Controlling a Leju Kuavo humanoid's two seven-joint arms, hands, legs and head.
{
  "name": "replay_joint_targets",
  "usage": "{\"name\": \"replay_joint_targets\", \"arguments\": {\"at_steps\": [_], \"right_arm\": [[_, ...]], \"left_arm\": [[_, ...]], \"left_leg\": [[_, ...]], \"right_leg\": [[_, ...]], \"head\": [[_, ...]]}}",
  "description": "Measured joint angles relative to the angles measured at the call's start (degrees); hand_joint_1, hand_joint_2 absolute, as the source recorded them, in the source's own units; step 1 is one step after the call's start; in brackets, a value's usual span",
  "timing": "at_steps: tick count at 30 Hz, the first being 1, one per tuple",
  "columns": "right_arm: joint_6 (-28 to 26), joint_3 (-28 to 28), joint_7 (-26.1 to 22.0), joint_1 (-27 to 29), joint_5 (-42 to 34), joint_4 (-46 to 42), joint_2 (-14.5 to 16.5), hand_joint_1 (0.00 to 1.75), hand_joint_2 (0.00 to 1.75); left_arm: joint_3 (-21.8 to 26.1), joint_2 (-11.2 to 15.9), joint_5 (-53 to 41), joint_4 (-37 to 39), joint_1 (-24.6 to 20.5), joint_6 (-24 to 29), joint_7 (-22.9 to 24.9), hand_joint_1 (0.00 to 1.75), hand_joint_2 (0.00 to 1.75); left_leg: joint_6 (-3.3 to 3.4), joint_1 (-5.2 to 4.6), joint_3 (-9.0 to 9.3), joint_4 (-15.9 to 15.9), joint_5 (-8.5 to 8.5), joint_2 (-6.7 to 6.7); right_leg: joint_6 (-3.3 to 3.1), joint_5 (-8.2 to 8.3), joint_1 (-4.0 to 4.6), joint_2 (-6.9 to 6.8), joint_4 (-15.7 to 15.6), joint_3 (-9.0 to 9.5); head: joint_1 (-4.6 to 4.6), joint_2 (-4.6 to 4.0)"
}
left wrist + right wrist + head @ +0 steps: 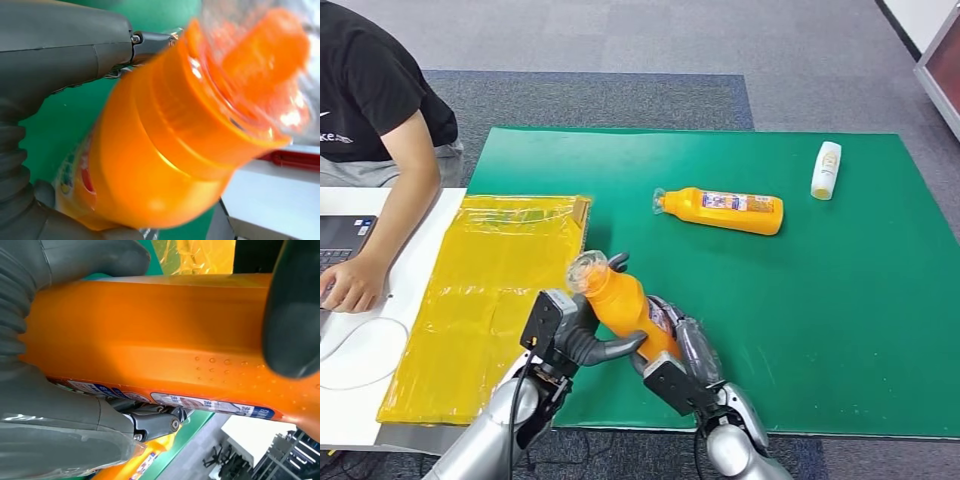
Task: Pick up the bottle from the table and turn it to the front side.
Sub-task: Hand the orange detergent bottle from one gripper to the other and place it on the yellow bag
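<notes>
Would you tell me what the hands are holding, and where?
Both hands hold one orange bottle: the left hand near its capped neck, the right hand around its lower body.

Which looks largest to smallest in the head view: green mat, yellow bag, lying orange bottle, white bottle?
1. Green mat
2. Yellow bag
3. Lying orange bottle
4. White bottle
The mat and both bottles lie farther from the camera, but the gaps are wide enough to rank.

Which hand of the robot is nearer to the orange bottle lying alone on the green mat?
Right. The right hand grips the raised bottle on the lying bottle's side; the left hand is further away.
</notes>
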Motion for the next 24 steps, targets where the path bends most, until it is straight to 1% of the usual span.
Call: {"name": "replay_joint_targets", "arguments": {"at_steps": [2, 3, 4, 6, 7, 8, 10, 11, 13, 14, 15, 17, 24], "right_arm": [[0.5, 0.0, 0.0, -0.3, -0.7, 0.1, 0.0, 1.75, 1.75], [0.7, 0.0, 0.0, -0.4, -1.1, 0.2, 0.0, 1.75, 1.75], [0.9, 0.0, 0.0, -0.5, -1.4, 0.2, 0.0, 1.75, 1.75], [1.3, 0.0, -0.1, -0.6, -2.2, 0.3, 0.0, 1.75, 1.75], [1.6, 0.0, -0.2, -0.7, -2.6, 0.4, 0.1, 1.75, 1.75], [1.9, 0.0, -0.2, -0.7, -3.1, 0.4, 0.1, 1.75, 1.75], [2.4, 0.0, -0.2, -0.8, -4.1, 0.5, 0.1, 1.7, 1.75], [2.6, 0.0, -0.2, -0.8, -4.5, 0.5, 0.2, 1.55, 1.75], [3.0, 0.0, -0.2, -0.9, -5.4, 0.5, 0.2, 0.86, 1.75], [3.2, 0.0, -0.2, -0.9, -5.8, 0.5, 0.2, 0.45, 1.75], [3.3, 0.0, -0.2, -0.9, -6.2, 0.5, 0.3, 0.17, 1.75], [3.5, 0.0, -0.2, -0.9, -7.0, 0.5, 0.5, 0.0, 1.75], [2.4, 0.1, -0.5, -0.6, -7.9, 0.5, 1.2, 0.0, 1.75]], "left_arm": [[-0.3, 0.0, 0.2, 0.2, -0.5, -0.6, 0.3, 0.0, 1.75], [-0.5, 0.0, 0.4, 0.2, -0.7, -0.8, 0.4, 0.12, 1.75], [-0.6, 0.0, 0.7, 0.3, -0.9, -1.0, 0.5, 0.45, 1.75], [-0.7, 0.0, 1.6, 0.6, -1.3, -1.4, 0.5, 1.32, 1.75], [-0.8, 0.0, 2.2, 0.7, -1.4, -1.7, 0.5, 1.64, 1.75], [-0.8, 0.0, 2.9, 0.8, -1.5, -2.0, 0.5, 1.75, 1.75], [-0.7, 0.0, 3.9, 1.1, -1.7, -2.6, 0.3, 1.75, 1.75], [-0.7, 0.0, 4.1, 1.2, -1.8, -2.8, 0.1, 1.75, 1.75], [-0.7, 0.0, 4.2, 1.3, -2.0, -3.1, -0.4, 1.75, 1.75], [-0.7, 0.1, 4.2, 1.3, -2.1, -3.2, -0.7, 1.75, 1.75], [-0.7, 0.1, 4.1, 1.3, -2.1, -3.3, -0.9, 1.75, 1.75], [-0.7, 0.2, 3.9, 1.3, -2.2, -3.4, -1.1, 1.75, 1.75], [-0.7, 2.1, 2.7, 1.3, -2.2, -4.2, -1.3, 1.75, 1.75]], "left_leg": [[0.0, 0.0, 0.0, 0.0, 0.0, 0.0], [0.0, 0.0, 0.0, 0.0, 0.0, 0.0], [0.0, 0.0, 0.0, 0.0, 0.0, 0.0], [0.0, 0.0, 0.0, 0.0, 0.0, 0.0], [0.0, 0.0, 0.0, 0.0, 0.0, 0.0], [0.0, 0.0, 0.0, 0.0, 0.0, 0.0], [0.0, 0.0, -0.01, 0.0, 0.0, 0.0], [0.0, 0.0, -0.01, 0.0, 0.0, 0.0], [0.0, 0.0, -0.01, 0.0, 0.0, 0.0], [0.0, 0.0, -0.01, 0.0, 0.0, 0.0], [0.0, 0.0, -0.01, 0.0, 0.0, 0.0], [0.0, 0.0, -0.01, 0.0, 0.0, 0.0], [-0.01, 0.0, -0.01, 0.0, 0.01, 0.0]], "right_leg": [[0.0, 0.0, 0.0, 0.0, 0.0, 0.0], [0.01, 0.0, 0.0, 0.0, 0.0, 0.0], [0.01, 0.01, 0.0, 0.0, 0.0, 0.0], [0.01, 0.0, 0.0, 0.0, 0.0, 0.0], [0.01, 0.0, 0.0, 0.0, 0.0, 0.0], [0.01, 0.0, 0.0, 0.0, 0.0, 0.0], [0.0, 0.0, 0.0, 0.0, 0.0, 0.0], [0.0, 0.0, 0.0, 0.0, 0.0, -0.01], [0.0, 0.0, 0.0, 0.0, 0.0, -0.01], [0.0, 0.0, 0.0, 0.0, 0.0, -0.01], [0.0, 0.0, 0.0, 0.0, 0.0, -0.01], [0.0, 0.0, 0.0, 0.0, 0.0, -0.01], [0.0, 0.0, 0.0, 0.0, 0.0, -0.02]], "head": [[0.0, 0.0], [0.0, 0.0], [0.01, 0.0], [0.0, 0.0], [0.0, 0.0], [-0.01, 0.0], [0.0, 0.0], [0.0, 0.0], [-0.01, 0.0], [-0.01, 0.0], [0.0, 0.0], [0.0, 0.0], [-0.01, 0.0]]}}
